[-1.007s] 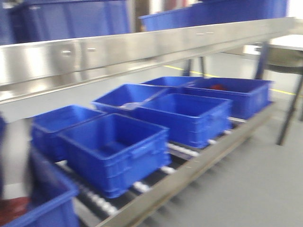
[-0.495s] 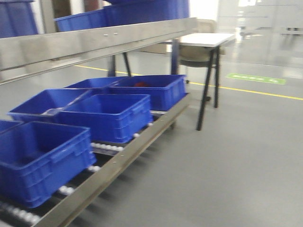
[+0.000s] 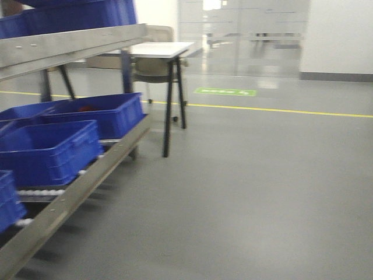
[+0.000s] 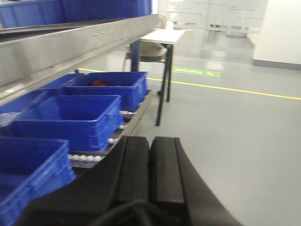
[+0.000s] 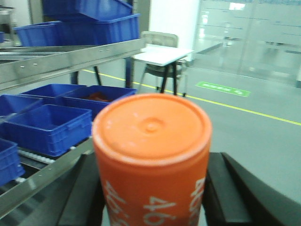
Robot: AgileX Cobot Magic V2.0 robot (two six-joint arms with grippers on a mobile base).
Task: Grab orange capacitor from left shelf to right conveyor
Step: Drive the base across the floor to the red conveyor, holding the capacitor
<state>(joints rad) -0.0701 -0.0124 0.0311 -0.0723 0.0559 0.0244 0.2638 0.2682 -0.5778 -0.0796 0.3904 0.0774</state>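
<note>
Spotter: Where was the orange capacitor [image 5: 151, 155]?
Me: Clamped upright in my right claw [image 5: 153, 193], left shelf [image 5: 70, 59] off to its left; left claw [image 4: 150, 165] pinched closed, empty. I feared base motion jolting it loose.

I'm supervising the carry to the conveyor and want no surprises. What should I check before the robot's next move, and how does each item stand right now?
1. Hold on the orange capacitor by the right gripper: ok, it sits between the black fingers.
2. Firmness of that grip: cannot tell, the contact is hidden behind the capacitor.
3. Spare left gripper: ok, shut with nothing in it.
4. Sight of the right conveyor: not ok, no view shows it.
5. Room from the left shelf: ok, it stands off to the left, with bare grey floor ahead.
</note>
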